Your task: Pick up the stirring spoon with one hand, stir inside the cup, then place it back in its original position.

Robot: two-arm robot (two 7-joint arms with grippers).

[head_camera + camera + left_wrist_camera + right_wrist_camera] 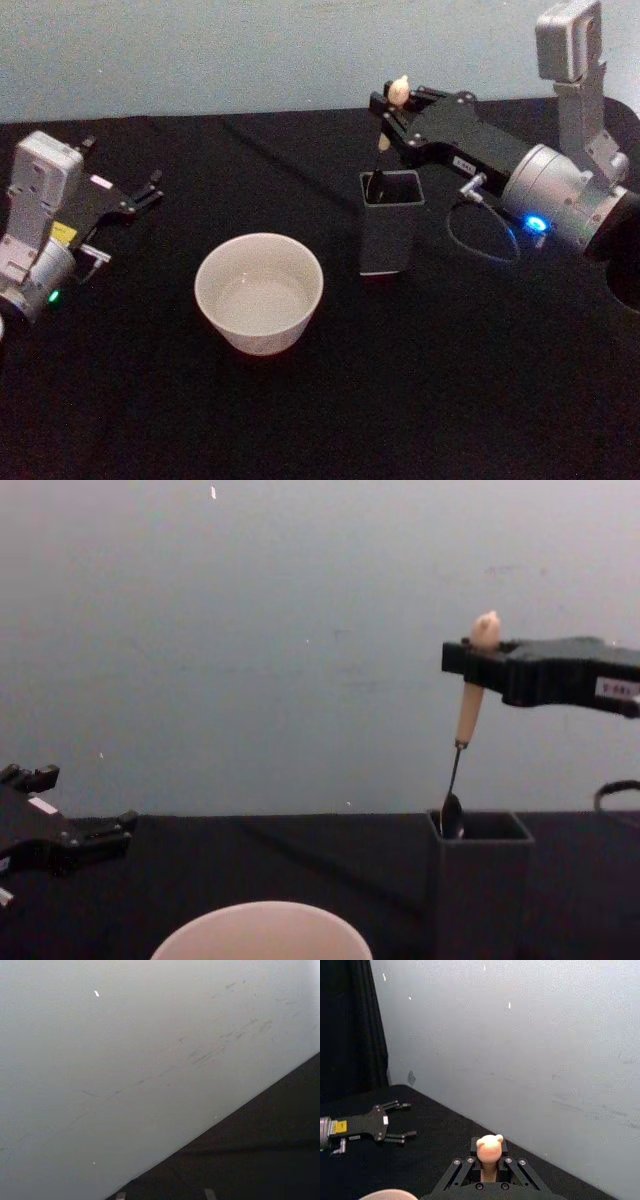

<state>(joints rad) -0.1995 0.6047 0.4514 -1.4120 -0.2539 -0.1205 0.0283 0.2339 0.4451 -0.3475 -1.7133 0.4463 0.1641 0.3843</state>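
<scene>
By my read you're at the pick-up step. The right claw (392,115) is clamped on the stirring spoon (466,712), high on its beige handle, with the rounded knob poking out above the fingers. The spoon hangs upright straight below the claw, on a thin metal shaft. Its bowl sits right at the rim of the dark square holder (390,232), so it looks not quite clear yet. Next you'd need to lift past that rim, then carry to the cup (259,290), which is lower, to the claw's left, nearer the robot and well apart. The cup is wide and pale, with nothing visible inside. The left claw (143,196) is parked far left above the table (450,400), fingers spread.
</scene>
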